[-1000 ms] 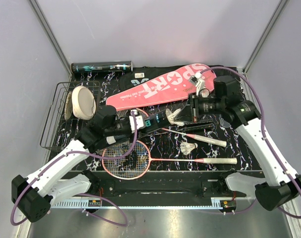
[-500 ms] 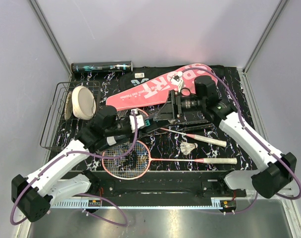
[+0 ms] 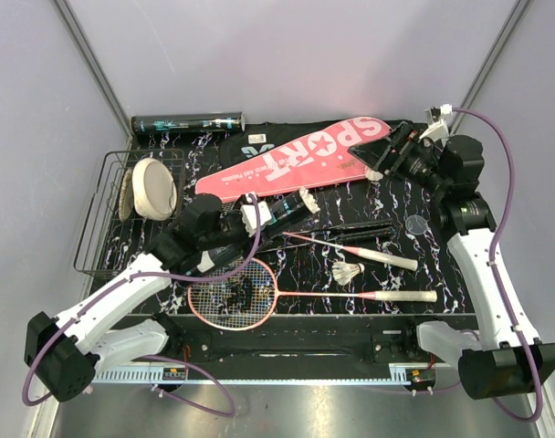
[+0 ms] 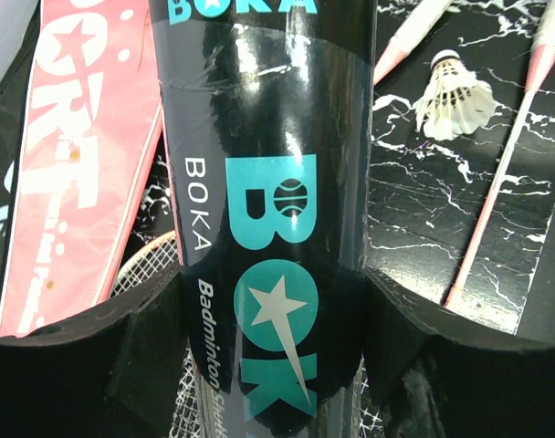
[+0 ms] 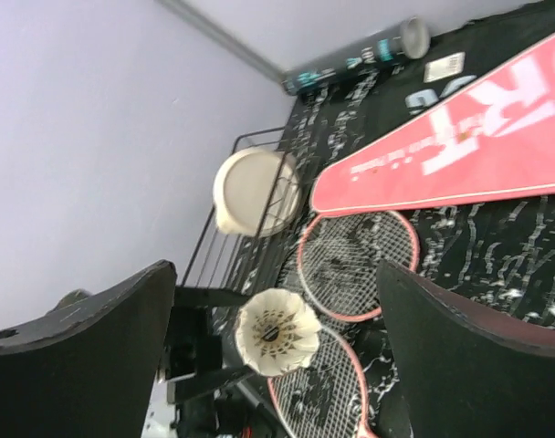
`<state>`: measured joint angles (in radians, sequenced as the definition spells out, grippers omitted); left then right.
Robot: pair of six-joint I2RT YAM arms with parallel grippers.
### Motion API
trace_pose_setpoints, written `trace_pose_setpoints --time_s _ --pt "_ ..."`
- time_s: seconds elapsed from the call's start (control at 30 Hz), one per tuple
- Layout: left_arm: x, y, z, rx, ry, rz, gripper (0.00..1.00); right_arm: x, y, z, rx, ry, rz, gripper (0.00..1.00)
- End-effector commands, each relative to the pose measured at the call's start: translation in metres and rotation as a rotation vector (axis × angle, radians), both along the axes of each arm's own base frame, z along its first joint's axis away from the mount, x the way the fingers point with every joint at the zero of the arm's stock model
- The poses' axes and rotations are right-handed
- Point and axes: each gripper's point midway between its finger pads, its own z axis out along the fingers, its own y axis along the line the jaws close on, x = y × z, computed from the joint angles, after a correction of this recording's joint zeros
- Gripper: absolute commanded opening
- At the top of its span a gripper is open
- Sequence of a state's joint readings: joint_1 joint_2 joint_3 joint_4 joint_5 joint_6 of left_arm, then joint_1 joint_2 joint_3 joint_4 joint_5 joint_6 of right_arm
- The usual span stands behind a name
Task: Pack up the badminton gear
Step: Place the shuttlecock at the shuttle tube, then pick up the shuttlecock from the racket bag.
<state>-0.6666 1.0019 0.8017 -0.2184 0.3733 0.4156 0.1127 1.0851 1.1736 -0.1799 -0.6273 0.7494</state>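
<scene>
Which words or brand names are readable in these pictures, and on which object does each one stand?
"SPORT": pink racket case.
"BOKA", "Badminton": dark tube, left wrist view.
Too small to read: case's smaller line, print on black bag, label on back tube.

In the left wrist view the tube [image 4: 268, 228] runs past the top and bottom edges, so neither end shows, and its lowest lettering is cut short. From above, the pink case [image 3: 296, 160] covers most of the black bag [image 3: 277, 132], and the case's small print is unreadable.
</scene>
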Motion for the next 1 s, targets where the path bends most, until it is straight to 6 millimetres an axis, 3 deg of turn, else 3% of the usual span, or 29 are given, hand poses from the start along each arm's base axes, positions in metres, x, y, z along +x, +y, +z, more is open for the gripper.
trace_pose_setpoints --time_s 0.0,0.03,0.1,0.17,0.23,0.27,0.33,0.37,0.43,0.47,0.53,0.57,0.77,0.9,0.93,0.97 --pt "0.019 -0.003 0.043 -0.088 -0.086 0.081 0.00 0.047 -0.035 -0.035 -0.051 0.106 -0.279 0.95" --pt "0.021 -0.001 0.046 -0.096 -0.089 0.095 0.00 0.060 -0.062 -0.062 -0.086 0.193 -0.446 0.91" --pt "0.021 -0.001 0.055 -0.126 -0.100 0.108 0.00 0.076 -0.084 -0.091 -0.031 0.286 -0.564 0.82" --pt "0.019 -0.001 0.061 -0.146 -0.109 0.101 0.00 0.096 -0.091 -0.119 0.108 0.305 -0.621 0.79" --pt "0.015 -0.001 0.072 -0.186 -0.139 0.094 0.00 0.113 -0.095 -0.130 0.171 0.272 -0.649 0.80" --pt "0.013 0.000 0.071 -0.191 -0.140 0.089 0.00 0.125 -0.095 -0.154 0.184 0.329 -0.662 0.81" --pt "0.009 0.000 0.078 -0.214 -0.160 0.077 0.00 0.144 -0.094 -0.160 0.224 0.327 -0.673 0.84" --pt "0.007 0.001 0.077 -0.217 -0.159 0.073 0.00 0.154 -0.097 -0.181 0.215 0.366 -0.695 0.84" --pt "0.004 0.001 0.080 -0.225 -0.166 0.063 0.00 0.169 -0.106 -0.189 0.204 0.369 -0.756 0.85" --pt "0.003 0.001 0.079 -0.226 -0.162 0.061 0.00 0.176 -0.111 -0.208 0.181 0.399 -0.793 0.85" --pt "-0.001 0.001 0.082 -0.237 -0.164 0.050 0.00 0.189 -0.123 -0.216 0.164 0.394 -0.858 0.83" --pt "-0.001 0.001 0.083 -0.240 -0.165 0.047 0.00 0.195 -0.126 -0.235 0.164 0.433 -0.877 0.82" --pt "-0.005 0.000 0.087 -0.248 -0.173 0.025 0.00 0.229 -0.124 -0.259 0.186 0.457 -0.871 0.73" --pt "-0.008 -0.004 0.086 -0.259 -0.158 0.004 0.00 0.253 -0.131 -0.253 0.181 0.418 -0.905 0.73" --pt "-0.008 -0.005 0.086 -0.260 -0.155 0.001 0.00 0.256 -0.132 -0.269 0.176 0.458 -0.915 0.72" --pt "-0.008 -0.005 0.086 -0.259 -0.154 -0.002 0.00 0.261 -0.131 -0.272 0.177 0.463 -0.909 0.71"
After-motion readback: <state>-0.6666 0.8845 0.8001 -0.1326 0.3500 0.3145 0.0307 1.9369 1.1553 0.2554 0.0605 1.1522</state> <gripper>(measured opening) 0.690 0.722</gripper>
